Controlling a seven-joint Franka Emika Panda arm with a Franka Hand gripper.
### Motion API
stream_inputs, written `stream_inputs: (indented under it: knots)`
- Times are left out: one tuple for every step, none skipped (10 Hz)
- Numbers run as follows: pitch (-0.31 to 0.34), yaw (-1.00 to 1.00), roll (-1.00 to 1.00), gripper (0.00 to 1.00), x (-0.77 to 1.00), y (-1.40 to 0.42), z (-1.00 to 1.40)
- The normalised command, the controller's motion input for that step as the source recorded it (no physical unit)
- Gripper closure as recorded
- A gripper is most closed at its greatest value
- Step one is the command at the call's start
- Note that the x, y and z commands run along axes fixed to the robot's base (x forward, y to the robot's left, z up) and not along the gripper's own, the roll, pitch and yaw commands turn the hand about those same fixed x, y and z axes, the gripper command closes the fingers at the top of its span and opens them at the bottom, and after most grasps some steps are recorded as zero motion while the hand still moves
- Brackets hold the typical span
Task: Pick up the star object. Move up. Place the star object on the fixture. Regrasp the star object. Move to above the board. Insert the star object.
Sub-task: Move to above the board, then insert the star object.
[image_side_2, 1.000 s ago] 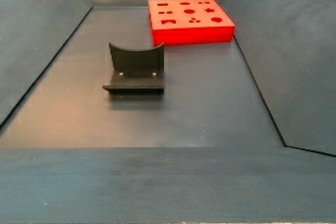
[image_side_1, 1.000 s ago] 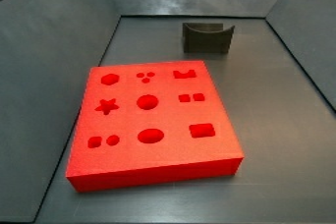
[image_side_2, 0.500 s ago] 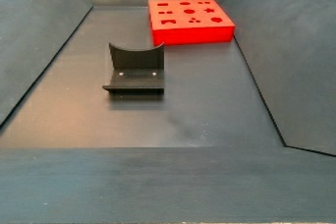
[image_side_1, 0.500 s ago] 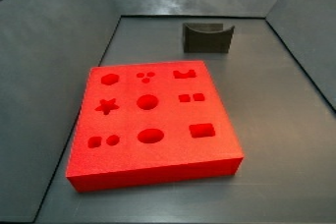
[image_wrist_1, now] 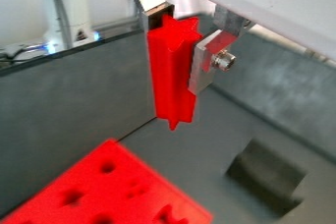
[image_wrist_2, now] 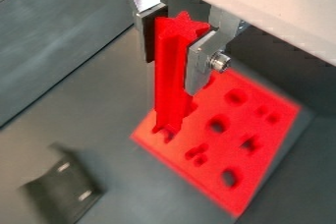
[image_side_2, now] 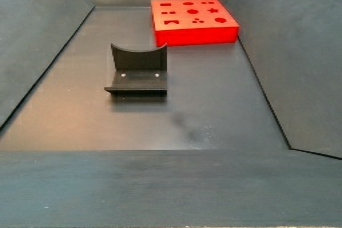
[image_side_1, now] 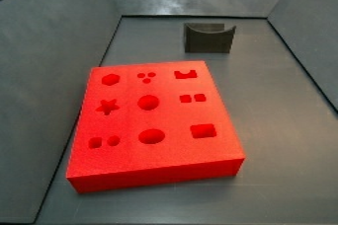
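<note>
In a wrist view we saw the claw (image_wrist_1: 174, 46) closed on the star object (image_wrist_1: 172, 76), its silver finger plates (image_wrist_1: 210, 56) pressed against either side of the red peg's upper part. The peg hung upright with its lower end free, well above the floor. Below it lay a corner of the board (image_wrist_1: 112, 191), and the fixture (image_wrist_1: 270, 174) sat on the grey floor apart from that slab.

In a wrist view from another angle, the claw (image_wrist_2: 175, 41) again clamped the star object (image_wrist_2: 172, 76) near its top, one plate (image_wrist_2: 199, 59) flat on its side. The peg's lower end appeared over the near edge of the board (image_wrist_2: 250, 144), whose shaped holes were visible; how high it hung above the slab we could not tell. The fixture (image_wrist_2: 62, 191) showed blurred, away from the board.

In a side view, the board (image_side_1: 152, 125) lay on the floor with the fixture (image_side_1: 209, 37) well apart at about 1 o'clock from it. Neither claw nor peg appeared there.

In a side view from the opposite end, the fixture (image_side_2: 136, 70) stood nearer, and the board (image_side_2: 195, 21) sat beyond it at about 1 o'clock. Again the claw was out of frame.
</note>
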Motion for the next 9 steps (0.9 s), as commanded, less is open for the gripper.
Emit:
stream_inputs:
  knots:
    - [-0.095, -0.1, -0.66, 1.0, -0.17, -0.28, 0.04]
    - [-0.061, -0.05, -0.42, 1.0, -0.1, -0.13, 0.03]
    - [-0.053, -0.04, -0.33, 1.0, -0.08, -0.09, 0.02]
    - [0.0, 0.0, 0.0, 1.0, -0.04, 0.0, 0.0]
    - [-0.023, -0.04, 0.0, 1.0, -0.21, 0.0, -0.09]
    - [-0.053, -0.14, 0.0, 1.0, -0.4, 0.0, -0.26]
    - [-0.054, -0.15, -0.03, 1.0, -0.39, -0.03, -0.44]
    - [-0.067, -0.23, -0.1, 1.0, -0.36, -0.09, -0.59]
    - [-0.123, -0.41, -0.19, 1.0, -0.4, -0.2, -0.7]
